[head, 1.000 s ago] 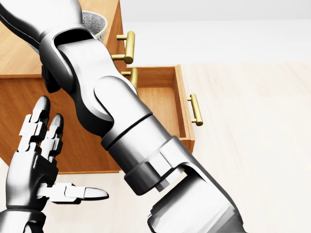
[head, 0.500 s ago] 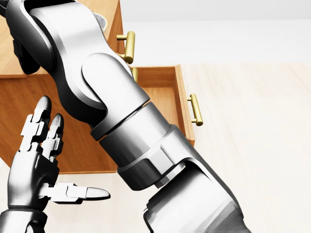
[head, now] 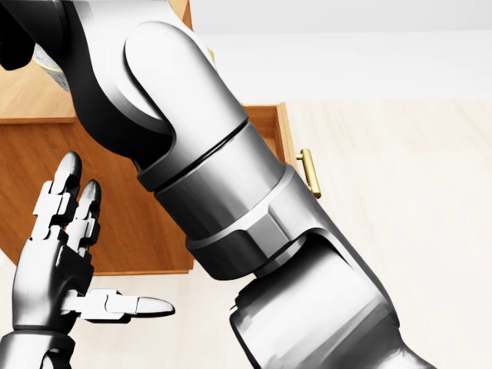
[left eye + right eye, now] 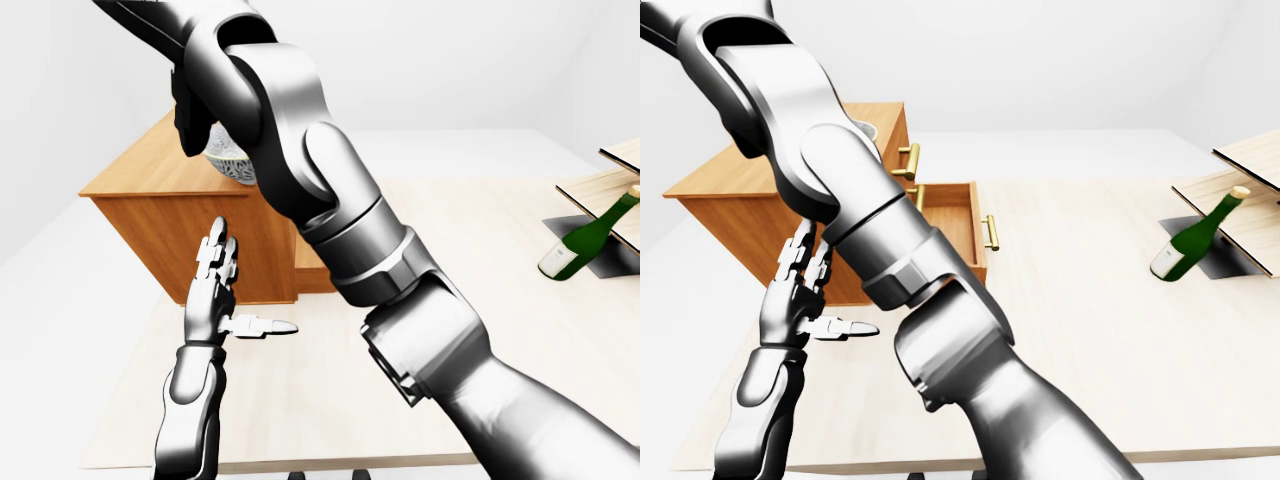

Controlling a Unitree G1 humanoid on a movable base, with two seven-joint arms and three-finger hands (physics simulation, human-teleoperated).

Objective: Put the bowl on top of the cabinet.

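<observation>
Two robot hands show. Farther off, the left robot hand (image 4: 208, 300) stands empty, fingers spread wide. Nearest, the right robot hand (image 4: 192, 105) hangs well above the bowl (image 4: 228, 165) on the cabinet (image 4: 150, 195) top; its grip cannot be told.

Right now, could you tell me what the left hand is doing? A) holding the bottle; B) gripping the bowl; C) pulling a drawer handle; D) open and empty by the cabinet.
D: the left hand has its fingers spread with nothing between them, beside the cabinet.
</observation>
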